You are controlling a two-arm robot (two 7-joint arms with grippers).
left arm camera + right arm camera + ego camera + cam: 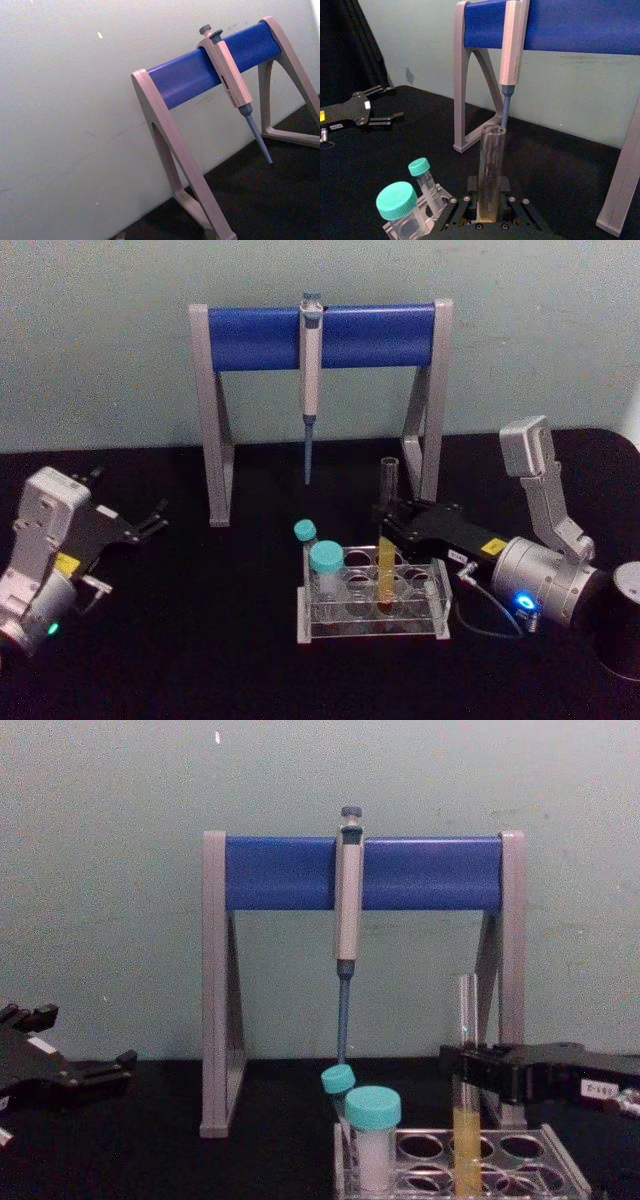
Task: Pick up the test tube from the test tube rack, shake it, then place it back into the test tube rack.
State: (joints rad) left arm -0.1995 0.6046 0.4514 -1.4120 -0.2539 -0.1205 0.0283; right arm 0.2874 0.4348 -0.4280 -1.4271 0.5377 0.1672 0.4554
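Note:
The test tube [387,540] is a tall clear tube with yellow-orange liquid low down. It stands upright with its bottom in a hole of the clear test tube rack [440,625]. My right gripper [385,525] reaches in from the right and is shut on the tube at mid-height, above the liquid. In the chest view the right gripper [465,1075] clamps the test tube [466,1020] just over the rack [560,1150]. The right wrist view has the test tube [491,165] rising between my fingers [472,197]. My left gripper [132,498] rests open at the far left of the table.
Two teal-capped tubes [325,565] stand in the rack's left end. Behind the rack is the grey-and-blue pipette stand [320,335], with a grey pipette [310,390] hanging from its bar close to the tube's top. The black table is bare between the rack and the left gripper.

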